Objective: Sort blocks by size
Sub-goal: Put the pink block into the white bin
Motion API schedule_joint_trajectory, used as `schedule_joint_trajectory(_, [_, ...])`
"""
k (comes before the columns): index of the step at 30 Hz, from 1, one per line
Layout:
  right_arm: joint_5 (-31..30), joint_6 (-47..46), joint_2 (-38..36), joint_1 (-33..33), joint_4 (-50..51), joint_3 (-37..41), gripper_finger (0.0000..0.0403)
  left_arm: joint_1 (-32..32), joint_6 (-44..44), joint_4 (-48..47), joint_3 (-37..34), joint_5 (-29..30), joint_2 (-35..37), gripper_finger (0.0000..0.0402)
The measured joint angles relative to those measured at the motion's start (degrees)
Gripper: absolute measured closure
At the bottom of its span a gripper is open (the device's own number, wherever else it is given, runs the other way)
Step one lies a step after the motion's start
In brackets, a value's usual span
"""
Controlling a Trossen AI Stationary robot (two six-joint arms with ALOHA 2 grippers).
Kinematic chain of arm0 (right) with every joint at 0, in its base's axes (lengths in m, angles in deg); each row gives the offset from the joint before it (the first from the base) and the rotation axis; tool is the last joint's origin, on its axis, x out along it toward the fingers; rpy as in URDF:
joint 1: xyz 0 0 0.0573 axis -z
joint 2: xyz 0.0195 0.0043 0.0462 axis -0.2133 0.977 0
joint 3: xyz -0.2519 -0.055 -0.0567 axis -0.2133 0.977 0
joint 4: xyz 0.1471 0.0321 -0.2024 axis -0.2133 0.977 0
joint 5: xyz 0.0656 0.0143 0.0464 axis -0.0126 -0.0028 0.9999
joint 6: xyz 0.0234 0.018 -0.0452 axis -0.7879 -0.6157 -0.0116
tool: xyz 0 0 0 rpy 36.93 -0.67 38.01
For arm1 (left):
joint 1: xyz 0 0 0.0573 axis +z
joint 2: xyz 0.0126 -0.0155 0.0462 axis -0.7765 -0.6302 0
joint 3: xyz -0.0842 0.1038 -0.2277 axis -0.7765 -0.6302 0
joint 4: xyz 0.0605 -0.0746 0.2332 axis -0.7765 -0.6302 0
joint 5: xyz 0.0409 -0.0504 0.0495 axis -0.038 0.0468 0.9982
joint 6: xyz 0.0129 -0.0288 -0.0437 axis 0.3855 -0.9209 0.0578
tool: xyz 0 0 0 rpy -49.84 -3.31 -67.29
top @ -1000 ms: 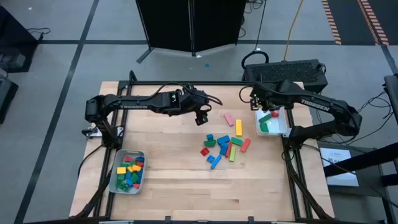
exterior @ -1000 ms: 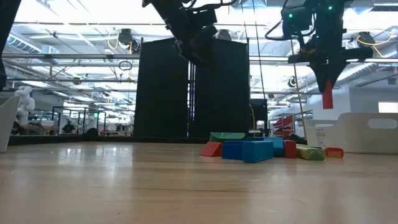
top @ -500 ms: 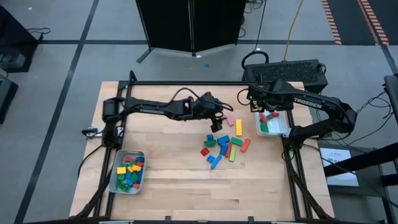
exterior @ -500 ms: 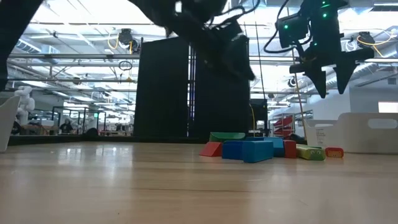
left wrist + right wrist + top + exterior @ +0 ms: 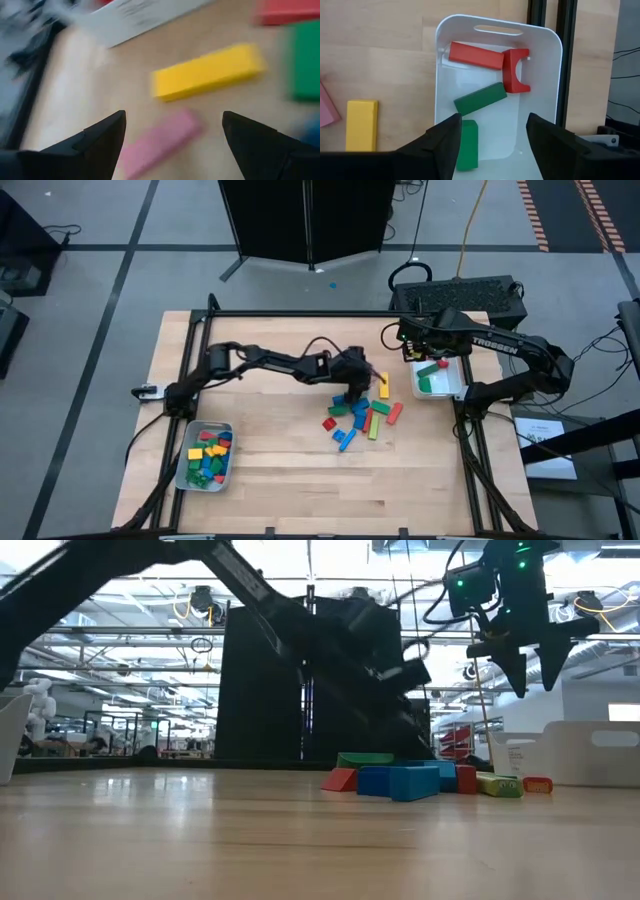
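Loose blocks (image 5: pixel 358 415) lie in a pile at the table's middle. A yellow bar (image 5: pixel 207 70) and a pink bar (image 5: pixel 160 142) lie flat just beyond it. My left gripper (image 5: pixel 360 377) hangs low over the pink bar, open, with one finger (image 5: pixel 105 142) on either side of the bar and nothing touched. My right gripper (image 5: pixel 492 145) stands open above the white tray (image 5: pixel 547 125) at the table's right. In that tray lie a red bar (image 5: pixel 475 55), a red arch block (image 5: pixel 515 70) and two green bars (image 5: pixel 480 98).
A second tray (image 5: pixel 190 472) near the table's front left holds several small blocks. The black table frame (image 5: pixel 470 440) runs along the right edge beside the white tray. Bare wood lies between the pile and the left tray.
My right gripper has opened over the white tray and let go of a red bar, which has dropped into it. My left gripper has come down and toward the table's right, rolling as it went, to just above the pink bar; it has stayed open.
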Motion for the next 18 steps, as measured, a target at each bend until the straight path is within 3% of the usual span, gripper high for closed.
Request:
schedule_joint_trajectory(2, [0.01,0.33,0.00,0.00,-0.02,0.00,0.0188,0.52,-6.22,-0.18,2.88,2.43,-1.91,0.0070])
schedule_joint_trajectory(5, [-0.01,1.25,0.00,-0.02,-0.12,-0.01,0.0188,1.43,-15.65,-0.92,6.84,0.37,-3.77,0.0070])
schedule_joint_trajectory(10, [-0.29,3.14,0.00,-0.02,-1.14,-0.02,0.0188,2.61,-19.02,-2.28,9.27,-5.07,-5.05,0.0070])
schedule_joint_trajectory(13, [-0.29,4.28,0.00,-0.02,-2.18,-0.02,0.0188,3.28,-21.71,-3.02,9.28,-5.54,-5.68,0.0070])
schedule_joint_trajectory(18, [-0.27,6.26,0.00,-0.02,-3.54,-0.02,0.0188,3.91,-31.25,-13.11,9.56,-4.67,-5.47,0.0070])
